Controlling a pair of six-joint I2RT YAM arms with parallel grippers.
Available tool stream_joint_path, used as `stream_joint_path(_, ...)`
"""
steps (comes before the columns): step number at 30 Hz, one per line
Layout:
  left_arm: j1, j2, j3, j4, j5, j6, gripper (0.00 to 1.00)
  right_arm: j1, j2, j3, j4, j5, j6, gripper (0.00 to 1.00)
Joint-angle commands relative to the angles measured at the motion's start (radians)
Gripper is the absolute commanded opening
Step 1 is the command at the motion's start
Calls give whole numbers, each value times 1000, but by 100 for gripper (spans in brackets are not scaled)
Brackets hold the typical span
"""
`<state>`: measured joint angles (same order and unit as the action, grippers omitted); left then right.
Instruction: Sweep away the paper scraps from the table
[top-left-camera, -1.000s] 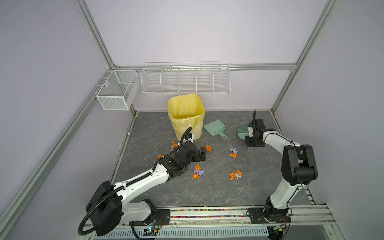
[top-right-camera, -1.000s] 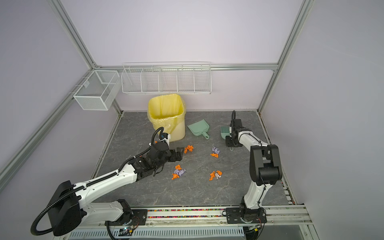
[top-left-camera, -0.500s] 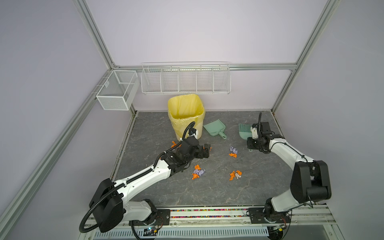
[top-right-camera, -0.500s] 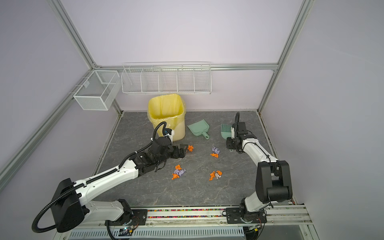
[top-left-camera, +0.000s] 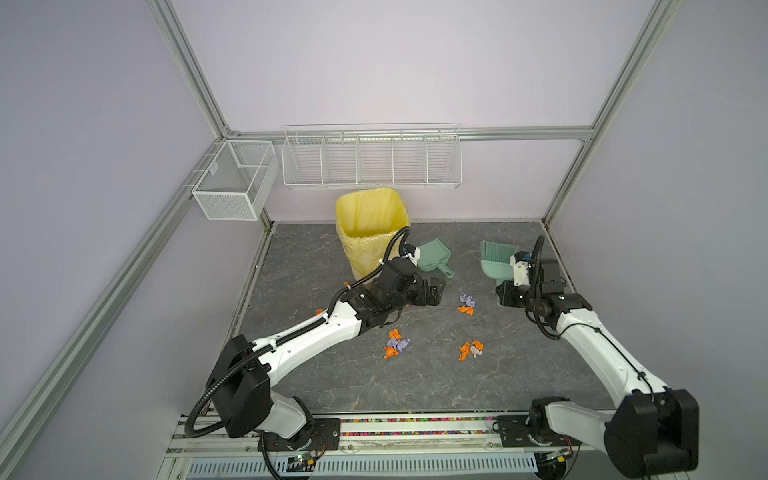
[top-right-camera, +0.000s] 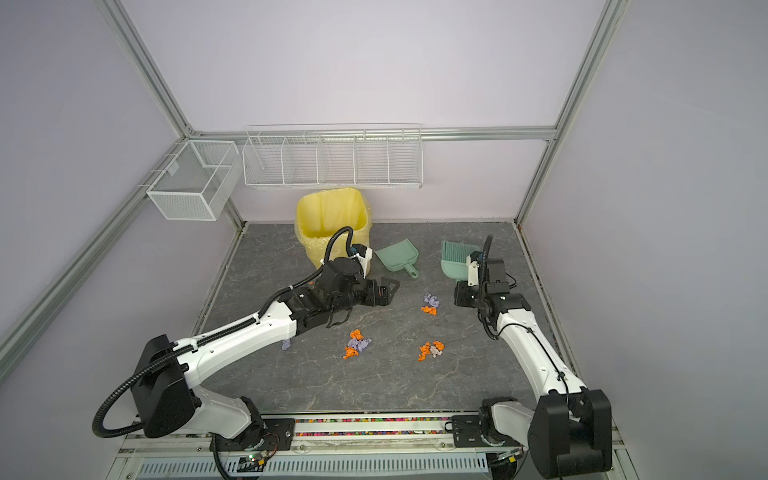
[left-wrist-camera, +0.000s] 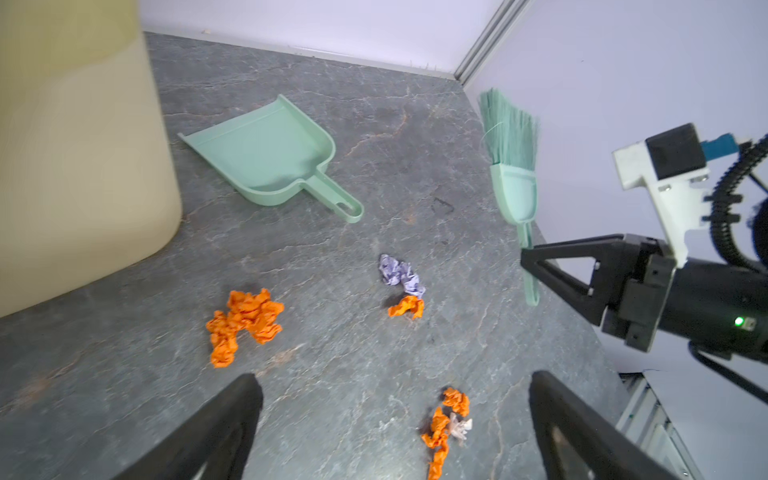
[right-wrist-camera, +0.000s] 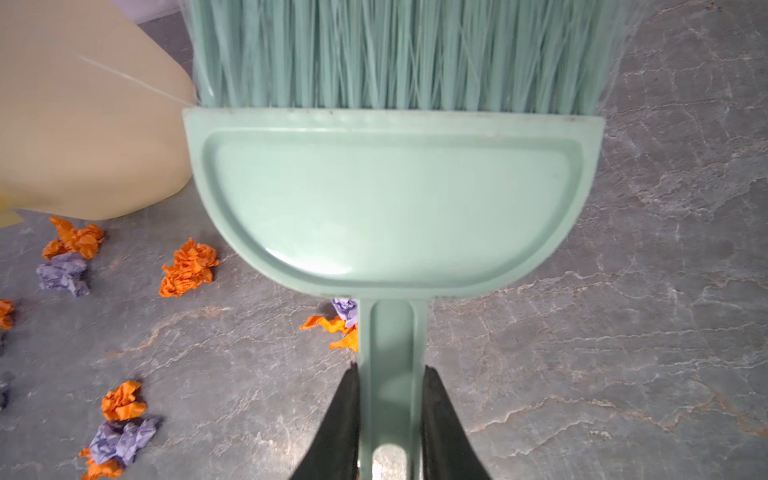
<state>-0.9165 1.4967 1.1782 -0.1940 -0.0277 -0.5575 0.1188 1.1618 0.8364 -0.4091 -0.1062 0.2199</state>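
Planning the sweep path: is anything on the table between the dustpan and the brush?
No. Bare table between dustpan and brush in both top views; nearest paper scraps lie toward the robot.

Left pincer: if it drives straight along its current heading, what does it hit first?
Most likely the lilac-and-orange scraps lying just ahead of the open left pincer. Its height over the table is unclear, so it might pass above them toward the brush handle.

Yellow bin, mint dustpan, brush, wire rack, mesh basket
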Motion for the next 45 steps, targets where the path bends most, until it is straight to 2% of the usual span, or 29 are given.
stream_joint_path(1, -39, 54, 93, 4, 60, -36, 100, 12, -59, -30, 34, -59, 30, 13)
stream_joint_path(13, -104, 237, 235, 128, 130, -50, 98, 20, -170, -81, 20, -123, 22, 13)
stream_joint_path(19, -104, 304, 288, 155, 156, -55, 90, 21, -210, -93, 17, -155, 42, 12)
stream_joint_path(25, -104, 360, 326, 196, 159, -78, 77, 22, -238, -115, 23, -168, 54, 11)
stream_joint_path(34, -104, 440, 395, 205, 154, -85, 67, 22, -280, -144, 4, -177, 47, 11)
stream_joint_path(45, -101, 466, 410, 216, 158, -96, 32, 25, -286, -158, 23, -190, 45, 10)
